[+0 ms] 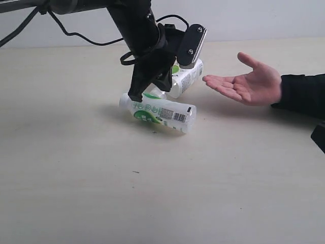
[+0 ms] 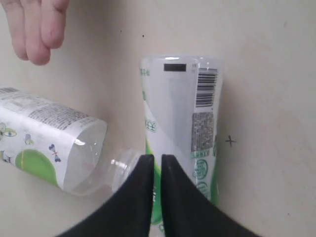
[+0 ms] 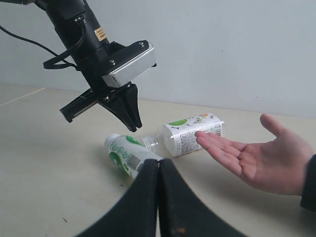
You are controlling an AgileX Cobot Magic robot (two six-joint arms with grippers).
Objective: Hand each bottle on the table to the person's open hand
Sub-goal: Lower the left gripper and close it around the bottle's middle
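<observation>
Your left gripper (image 1: 136,95) hangs tip-down from its bent arm, jaws nearly together (a sliver between); your right gripper (image 3: 158,162) is pressed closed.

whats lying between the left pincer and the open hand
The farther white-and-green bottle lies on its side between the left pincer and the hand, base toward the hand. The right wrist view shows it best.

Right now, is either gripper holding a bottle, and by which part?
Nothing is held. The left gripper hangs shut over the nearer bottle, which lies on the table; the right gripper is shut on nothing too.
</observation>
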